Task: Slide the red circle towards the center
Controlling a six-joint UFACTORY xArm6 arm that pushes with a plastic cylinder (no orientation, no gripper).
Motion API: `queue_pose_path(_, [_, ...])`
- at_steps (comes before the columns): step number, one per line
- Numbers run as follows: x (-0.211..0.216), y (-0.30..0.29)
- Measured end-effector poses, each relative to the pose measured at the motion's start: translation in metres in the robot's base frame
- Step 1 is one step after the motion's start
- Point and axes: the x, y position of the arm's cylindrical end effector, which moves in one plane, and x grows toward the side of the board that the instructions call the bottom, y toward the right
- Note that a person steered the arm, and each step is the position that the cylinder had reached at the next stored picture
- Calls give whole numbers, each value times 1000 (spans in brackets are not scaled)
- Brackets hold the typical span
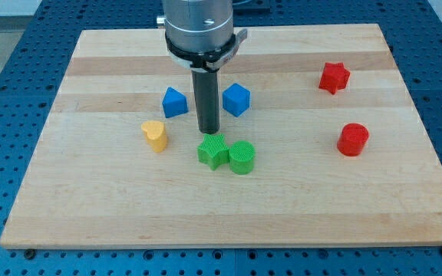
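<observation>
The red circle [352, 139] is a short red cylinder at the view's right side of the wooden board [90, 199]. My tip [208, 132] is near the board's middle, well to the left of the red circle and not touching it. It stands just above a green star block [213, 152], between a blue block [175, 102] on its left and a blue cube [236, 99] on its right.
A green cylinder [242, 158] touches the green star on its right. A yellow heart block [155, 135] lies left of my tip. A red star [334, 77] sits at the upper right, above the red circle.
</observation>
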Motion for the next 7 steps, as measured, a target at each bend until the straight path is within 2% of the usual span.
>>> queue_pose_path(4, [16,97])
queue_pose_path(5, [40,102])
queue_pose_path(6, [85,120])
queue_pose_path(7, [99,140])
